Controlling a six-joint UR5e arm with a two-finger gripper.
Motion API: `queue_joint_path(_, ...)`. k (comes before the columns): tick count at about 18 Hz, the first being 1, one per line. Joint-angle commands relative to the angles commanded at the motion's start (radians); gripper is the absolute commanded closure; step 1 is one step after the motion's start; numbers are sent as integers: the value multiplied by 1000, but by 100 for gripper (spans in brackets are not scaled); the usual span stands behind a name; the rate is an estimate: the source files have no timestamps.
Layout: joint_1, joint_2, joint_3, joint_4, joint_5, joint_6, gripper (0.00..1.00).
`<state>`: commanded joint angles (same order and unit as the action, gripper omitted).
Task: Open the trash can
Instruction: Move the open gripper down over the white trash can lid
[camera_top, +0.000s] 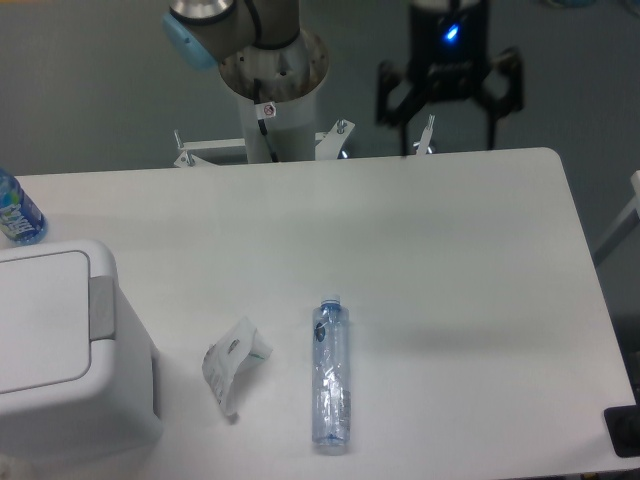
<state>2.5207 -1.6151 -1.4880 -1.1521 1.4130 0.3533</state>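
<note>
The trash can (62, 350) sits at the near left corner of the desk (440, 250), its flat white lid down and the grey push tab (101, 306) on the lid's right edge untouched. Up by the desk's far edge, well apart from the trash can and off to its right, hangs the pincer (449, 110) — fingers spread wide, nothing between them, a blue light glowing on the body above. It is in the air over the far rim of the desk, not touching anything.

Just right of the trash can lies a crumpled white wrapper (233, 362), and beyond that, further right again, a clear plastic bottle (331, 376) on its side, cap pointing away toward the far edge. Behind the trash can, at the desk's left rim, stands a blue-labelled bottle (17, 210), partly cut off by the frame. The arm's base column (270, 95) rises behind the desk, beyond the far edge — between the trash can's side and the pincer's. A faint shadow falls on the desk right of the lying bottle.
</note>
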Motion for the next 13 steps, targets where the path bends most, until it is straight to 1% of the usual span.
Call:
queue_joint_path(3, -81, -41, 15, 2, -26, -146, 0)
queue_joint_path(7, -172, -101, 74, 2, -34, -289, 0)
queue_joint_path(8, -187, -109, 78, 5, -34, -312, 0)
queue_joint_path(11, -249, -138, 78, 52, -32, -346, 0)
queue_joint_path(13, -281, -152, 78, 69, -32, -369, 0)
